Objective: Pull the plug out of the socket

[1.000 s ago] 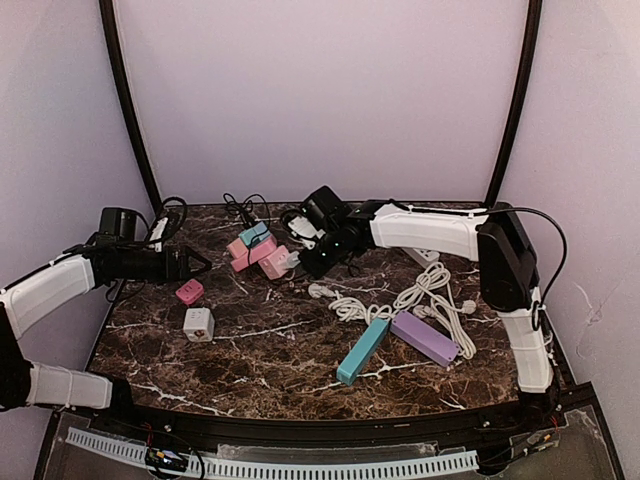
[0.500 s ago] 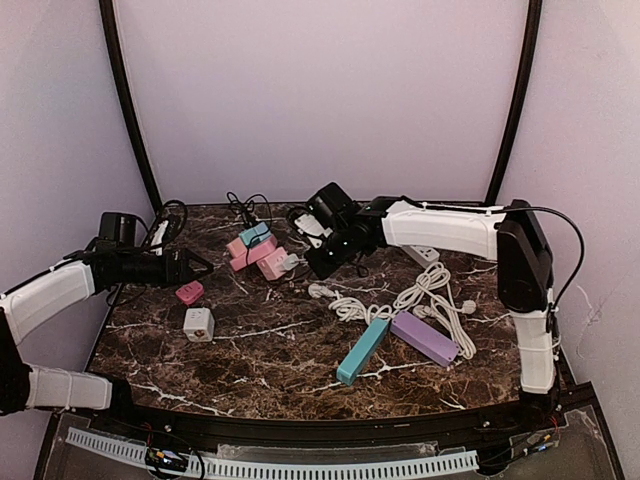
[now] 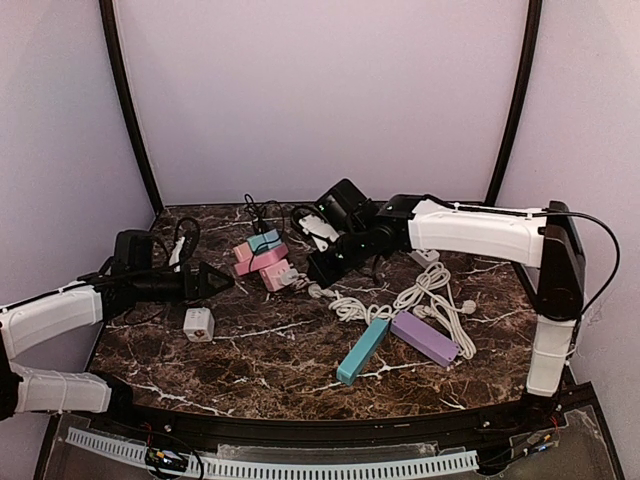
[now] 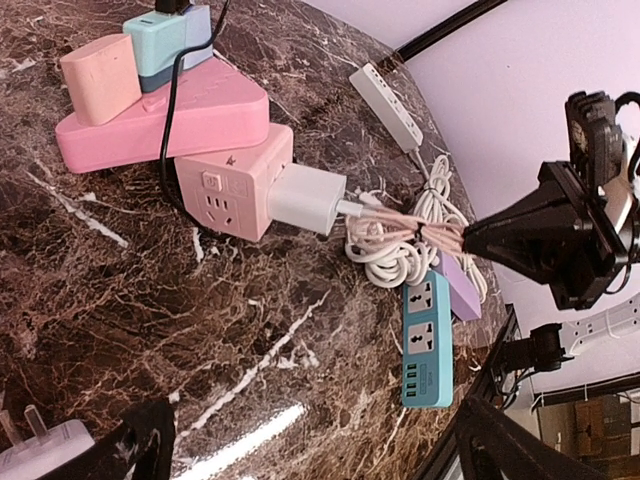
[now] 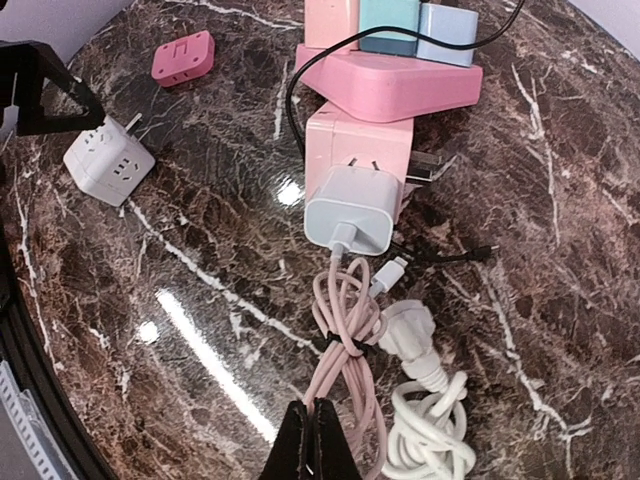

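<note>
Toward the back of the counter (image 3: 280, 350), the white plug (image 5: 352, 208) sits in one face of the pink cube socket (image 5: 358, 150). The right tool (image 5: 308, 420) is pressed together, its tip at the bundled pink cable (image 5: 340, 330) trailing from the plug; whether it nips a strand I cannot tell. The left tool (image 3: 212, 281) hangs spread, left of the socket and apart from it

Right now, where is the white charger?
Centre of the right wrist view, the charger is plugged into the pink cube, with its bundled cable trailing toward the camera.
</note>
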Controlling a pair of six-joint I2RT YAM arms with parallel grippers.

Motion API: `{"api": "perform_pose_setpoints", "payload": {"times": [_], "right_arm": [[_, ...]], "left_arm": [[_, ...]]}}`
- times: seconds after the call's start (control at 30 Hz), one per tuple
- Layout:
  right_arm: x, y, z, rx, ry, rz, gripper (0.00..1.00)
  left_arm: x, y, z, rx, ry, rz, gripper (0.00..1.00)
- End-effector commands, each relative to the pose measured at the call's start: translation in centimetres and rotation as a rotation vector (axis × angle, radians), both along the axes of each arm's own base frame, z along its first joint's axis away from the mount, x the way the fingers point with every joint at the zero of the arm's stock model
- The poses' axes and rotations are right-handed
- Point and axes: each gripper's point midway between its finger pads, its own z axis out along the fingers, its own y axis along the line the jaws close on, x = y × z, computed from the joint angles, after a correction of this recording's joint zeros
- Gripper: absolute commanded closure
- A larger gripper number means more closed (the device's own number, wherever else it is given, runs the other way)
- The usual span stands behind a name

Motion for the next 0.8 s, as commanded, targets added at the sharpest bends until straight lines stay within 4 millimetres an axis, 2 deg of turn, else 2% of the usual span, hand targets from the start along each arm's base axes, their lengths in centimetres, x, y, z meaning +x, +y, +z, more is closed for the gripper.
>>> {"api": "perform_pose_setpoints", "payload": {"times": [0.0,0.13,0.37,0.57,0.67,0.77], "right_arm": [[-3.4,0.5,2.2,0.069,0.06,0.003,1.0],[-6.1,0.4,2.5,0.076,0.093,0.002,1.0],[-9.4,-2.3,2.8,0.09,0.164,-0.072,1.0],[-10.1,-5.1,2.2,0.098,0.171,-0.143,1.0],[-10.0,-5.4,1.9,0.093,0.167,-0.155,1.0],[-10.0,-5.2,1.9,0.09,0.161,-0.149,1.0]], "left_arm": [[0.8,-0.6,0.7,-0.055,-0.01,0.06,0.02],[0.5,-1.2,-0.3,-0.046,0.002,0.066,0.02],[-0.5,-4.7,-1.9,-0.028,0.022,-0.006,0.03],[-1.1,-7.6,-3.1,-0.036,0.041,-0.063,0.03],[-1.7,-9.3,-3.8,-0.03,0.041,-0.106,0.03],[-1.7,-10.0,-4.6,-0.017,0.042,-0.115,0.03]]}}
